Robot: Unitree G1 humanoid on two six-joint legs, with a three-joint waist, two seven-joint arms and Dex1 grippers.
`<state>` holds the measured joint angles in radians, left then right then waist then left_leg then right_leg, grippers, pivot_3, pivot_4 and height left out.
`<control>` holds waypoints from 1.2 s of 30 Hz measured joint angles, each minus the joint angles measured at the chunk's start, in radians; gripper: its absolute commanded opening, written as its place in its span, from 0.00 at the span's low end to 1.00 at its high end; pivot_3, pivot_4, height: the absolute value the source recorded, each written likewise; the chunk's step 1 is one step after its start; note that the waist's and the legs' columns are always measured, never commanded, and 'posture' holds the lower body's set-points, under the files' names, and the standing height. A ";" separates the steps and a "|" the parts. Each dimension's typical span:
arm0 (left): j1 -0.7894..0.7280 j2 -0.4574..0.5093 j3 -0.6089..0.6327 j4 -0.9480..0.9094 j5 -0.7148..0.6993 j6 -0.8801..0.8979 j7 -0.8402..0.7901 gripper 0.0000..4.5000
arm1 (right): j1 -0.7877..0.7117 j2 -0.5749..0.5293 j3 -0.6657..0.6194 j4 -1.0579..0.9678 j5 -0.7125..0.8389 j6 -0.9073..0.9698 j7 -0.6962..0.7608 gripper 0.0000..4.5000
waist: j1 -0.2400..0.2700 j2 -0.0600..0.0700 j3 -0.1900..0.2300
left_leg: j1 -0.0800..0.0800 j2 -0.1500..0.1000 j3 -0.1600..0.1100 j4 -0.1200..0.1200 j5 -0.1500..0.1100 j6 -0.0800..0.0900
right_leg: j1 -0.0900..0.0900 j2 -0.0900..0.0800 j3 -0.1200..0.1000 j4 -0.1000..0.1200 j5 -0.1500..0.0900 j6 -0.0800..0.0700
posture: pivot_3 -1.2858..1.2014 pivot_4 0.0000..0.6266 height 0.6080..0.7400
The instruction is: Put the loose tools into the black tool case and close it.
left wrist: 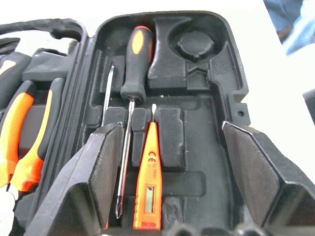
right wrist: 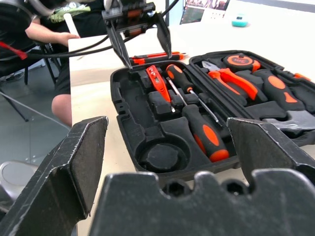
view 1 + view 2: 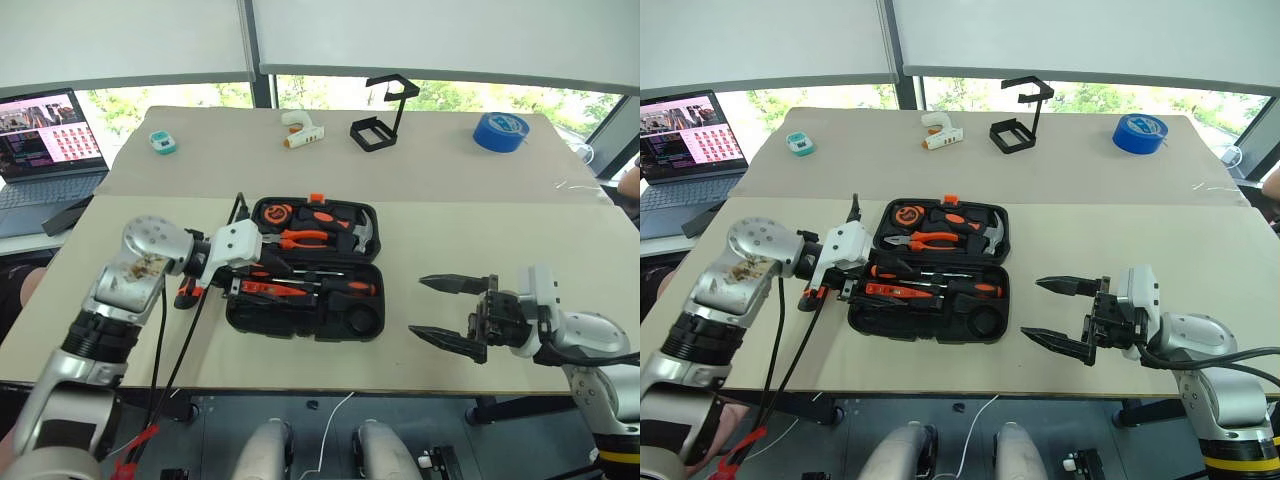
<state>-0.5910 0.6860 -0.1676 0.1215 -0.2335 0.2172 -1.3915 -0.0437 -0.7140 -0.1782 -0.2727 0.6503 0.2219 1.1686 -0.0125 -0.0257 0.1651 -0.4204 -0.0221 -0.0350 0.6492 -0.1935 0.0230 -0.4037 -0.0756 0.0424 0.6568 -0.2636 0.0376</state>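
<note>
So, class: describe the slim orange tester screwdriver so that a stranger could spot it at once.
Find the open black tool case in the middle of the table. In its near half, toward the left gripper, lies the tester screwdriver. Unlike the black-and-orange-handled screwdriver beside it, its flat body is all orange, with small print on it.

Along the far edge — blue tape roll (image 3: 501,131), black wire stand (image 3: 381,118), white-orange gun-shaped tool (image 3: 302,130) — laptop (image 3: 45,150) left.
</note>
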 measured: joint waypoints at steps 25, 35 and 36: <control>0.089 -0.077 0.024 0.194 0.075 -0.233 0.148 0.01 | -0.022 0.064 -0.007 -0.004 0.006 -0.017 -0.038 1.00 | 0.002 0.001 -0.001 | 0.003 -0.001 0.000 0.001 0.000 0.000 | 0.002 -0.001 0.000 0.002 0.000 0.000 | 0.52 0.24 1.00; 0.273 -0.108 0.194 -0.001 -0.028 -0.087 0.337 0.25 | -0.014 0.086 -0.045 0.051 -0.026 -0.126 -0.027 1.00 | -0.005 0.001 -0.001 | 0.015 0.002 0.000 -0.004 0.000 0.000 | 0.013 0.000 0.001 -0.002 0.000 0.000 | 0.52 0.24 1.00; 0.319 -0.117 0.250 -0.054 -0.070 -0.085 0.366 0.33 | -0.006 0.087 -0.053 0.064 -0.040 -0.155 -0.020 1.00 | -0.006 0.001 -0.001 | 0.014 0.003 0.000 -0.004 -0.001 -0.001 | 0.011 -0.001 0.001 -0.002 0.000 0.000 | 0.52 0.24 1.00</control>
<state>-0.2716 0.5694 0.0829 0.0673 -0.3032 0.1323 -1.0259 -0.0500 -0.6270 -0.2313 -0.2085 0.6102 0.0672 1.1485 -0.0181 -0.0251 0.1646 -0.4062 -0.0188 -0.0347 0.6451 -0.1944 0.0219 -0.3923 -0.0763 0.0436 0.6550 -0.2637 0.0376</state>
